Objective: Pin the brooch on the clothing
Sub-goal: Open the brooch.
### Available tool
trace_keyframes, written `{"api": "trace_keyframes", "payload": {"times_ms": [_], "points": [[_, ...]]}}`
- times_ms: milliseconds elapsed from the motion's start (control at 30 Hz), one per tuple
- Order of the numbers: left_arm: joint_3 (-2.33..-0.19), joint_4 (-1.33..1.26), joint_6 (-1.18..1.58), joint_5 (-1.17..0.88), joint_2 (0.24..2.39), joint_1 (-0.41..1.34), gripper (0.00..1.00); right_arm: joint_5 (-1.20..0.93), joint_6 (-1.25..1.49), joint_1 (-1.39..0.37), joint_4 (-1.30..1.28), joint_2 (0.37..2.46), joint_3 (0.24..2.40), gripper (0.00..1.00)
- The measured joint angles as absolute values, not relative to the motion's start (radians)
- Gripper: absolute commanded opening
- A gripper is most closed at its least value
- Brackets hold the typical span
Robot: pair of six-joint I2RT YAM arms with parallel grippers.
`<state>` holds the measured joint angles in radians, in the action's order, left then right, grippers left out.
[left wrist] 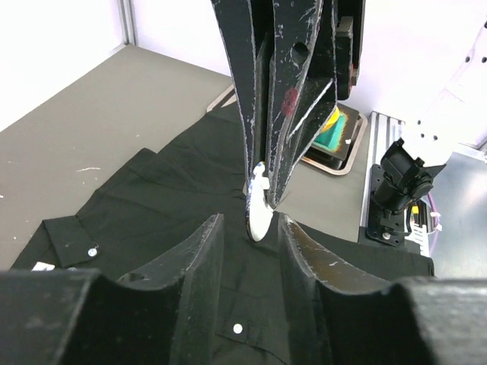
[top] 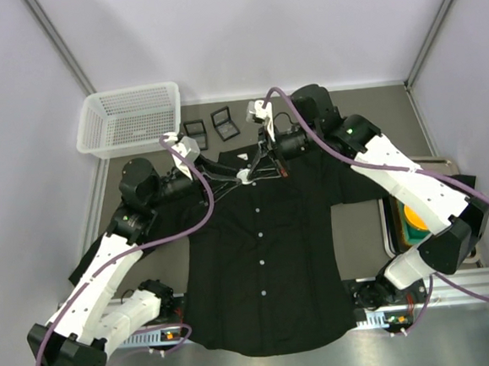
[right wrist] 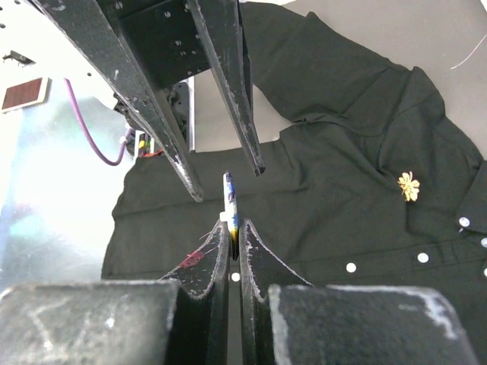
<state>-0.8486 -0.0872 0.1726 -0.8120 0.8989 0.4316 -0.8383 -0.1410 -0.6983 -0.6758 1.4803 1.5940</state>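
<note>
From above: one black button-up shirt (top: 264, 266) lies flat on the counter (top: 358, 225), with the left fingers (top: 217, 177) and right fingers (top: 264, 159) meeting at its collar. One white basket (top: 129, 117) sits behind.

Left wrist: the left fingers stand parted around one white brooch (left wrist: 259, 213).

Right wrist: the right fingers pinch the brooch edge-on. One gold flower ornament (right wrist: 409, 185) sits on the cloth.

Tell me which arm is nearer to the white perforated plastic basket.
Left. The left arm has its wrist just beside the basket's corner nearest the black shirt; the right arm lies farther right, beyond the shirt's collar, well clear of it.
</note>
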Motion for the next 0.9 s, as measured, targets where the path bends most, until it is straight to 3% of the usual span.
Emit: {"api": "trace_keyframes", "payload": {"times_ms": [433, 900], "points": [[-0.895, -0.03, 0.097, -0.894, 0.947, 0.432, 0.3, -0.871, -0.286, -0.712, -0.674, 1.48, 1.591, 0.0], [-0.898, -0.004, 0.001, -0.935, 0.912, 0.433, 0.28, -0.885, -0.529, -0.748, -0.662, 1.433, 1.536, 0.0]]}}
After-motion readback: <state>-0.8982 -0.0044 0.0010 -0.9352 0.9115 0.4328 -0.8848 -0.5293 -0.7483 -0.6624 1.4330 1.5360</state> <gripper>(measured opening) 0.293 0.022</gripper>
